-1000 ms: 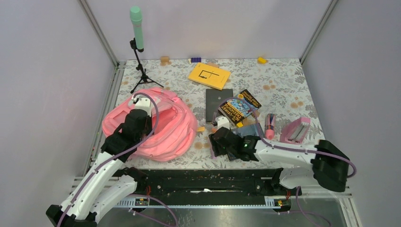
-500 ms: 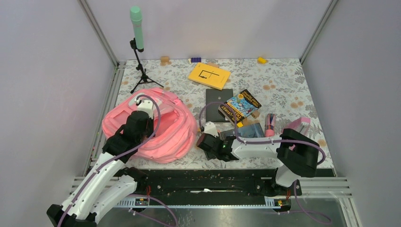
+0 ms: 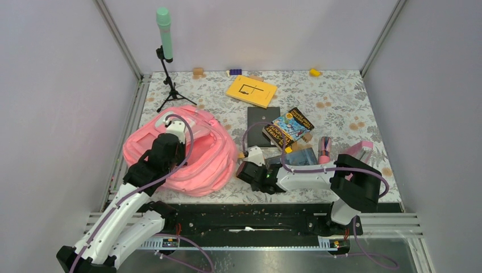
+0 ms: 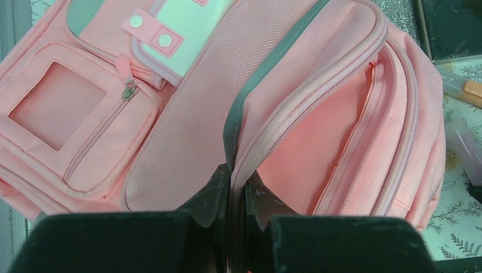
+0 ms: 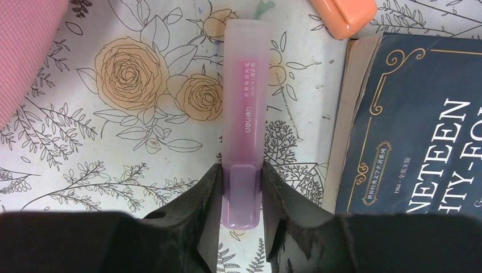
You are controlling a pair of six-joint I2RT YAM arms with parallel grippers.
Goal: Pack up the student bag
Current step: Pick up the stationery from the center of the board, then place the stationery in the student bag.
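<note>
Just beside the student bag, the right gripper clasped a purple highlighter, best carried level into the mouth pinched open by the left gripper.

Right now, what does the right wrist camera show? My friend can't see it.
Two black fingers pinch the end of a see-through purple highlighter over a flowery tablecloth. A dark blue book lies to its right, an orange thing at the top, and the pink student bag peeks in top left.
</note>
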